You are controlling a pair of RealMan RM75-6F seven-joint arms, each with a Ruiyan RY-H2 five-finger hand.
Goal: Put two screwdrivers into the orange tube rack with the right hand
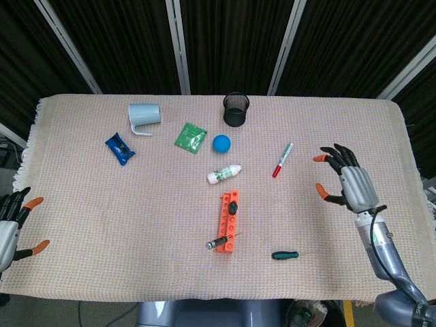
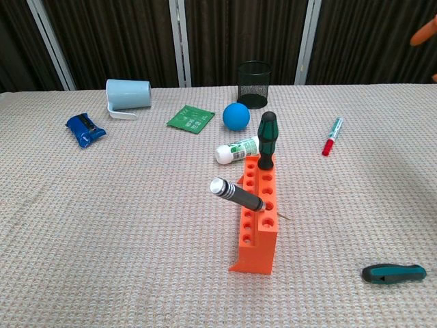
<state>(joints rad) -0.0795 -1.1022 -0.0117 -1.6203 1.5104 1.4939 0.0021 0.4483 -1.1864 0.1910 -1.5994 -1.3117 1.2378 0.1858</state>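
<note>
A third screwdriver (image 2: 394,273) lies near the desk's (image 1: 102,204) front edge. Of both needed screwdrivers, one lies across the orange rack's top, one sits upright in the rack. Right robot hand (image 1: 349,182) hangs spread, empty; best retreat clear without bumping.

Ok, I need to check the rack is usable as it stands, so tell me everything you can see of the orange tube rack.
The orange tube rack is a long, narrow block, plastic by its look, with two rows of round holes along its top. It stands upright on the woven cloth near the table's middle, just in front of a lying white bottle. A green-and-black-handled screwdriver stands upright in a far hole; a dark, silver-capped screwdriver lies across the rack's top. No hand touches it.
</note>
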